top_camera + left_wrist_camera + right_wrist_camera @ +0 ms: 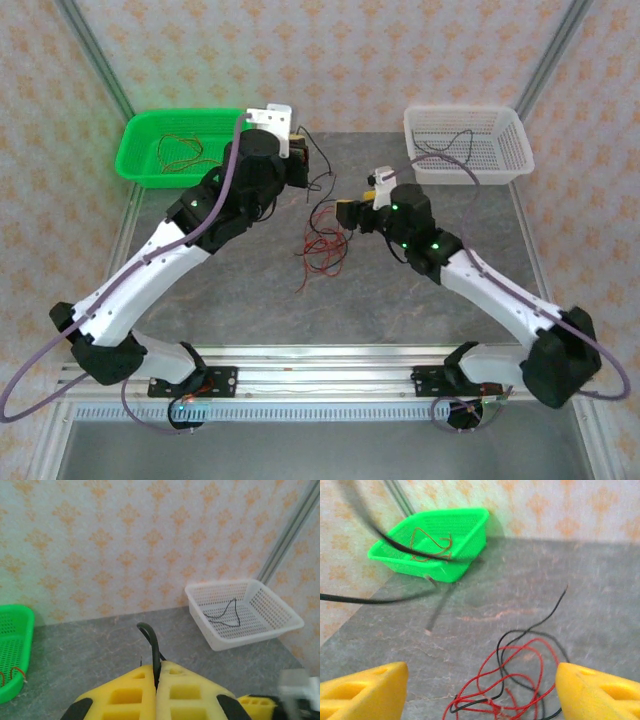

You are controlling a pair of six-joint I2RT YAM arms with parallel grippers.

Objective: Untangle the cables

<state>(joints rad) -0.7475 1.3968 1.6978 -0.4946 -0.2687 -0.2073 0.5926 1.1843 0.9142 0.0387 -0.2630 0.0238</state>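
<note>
Two arms are bolted at the near edge of the table (230, 290), one pincer on each.

Near the middle of the table lies one loose tangle (322, 240) of red and black wires. The strands are too fine and overlapped to count, though at least one of each colour shows. Seen from above, the right pincer (350, 213) hovers just beside the tangle's right edge. In the right wrist view its two yellow fingers (365, 690) stand wide apart, with the tangle (510, 680) on the table under the gap between them and touching neither.

Farther back and to the left, the left pincer (297, 150) is raised. In the left wrist view it (156, 672) has its two yellow pads pressed together on a single black wire (150, 640), which arches up out of the seam. From above, that black wire (320, 175) seems to trail down from the left pincer toward the tangle, but the join is too thin to be sure.

Two baskets sit at the far side. The green basket (140, 165) is at the far left corner and holds looping red wire (180, 150), perhaps more than one strand. The white basket (505, 160) is at the far right corner and holds one black strand (227, 612), well apart from both pincers.
</note>
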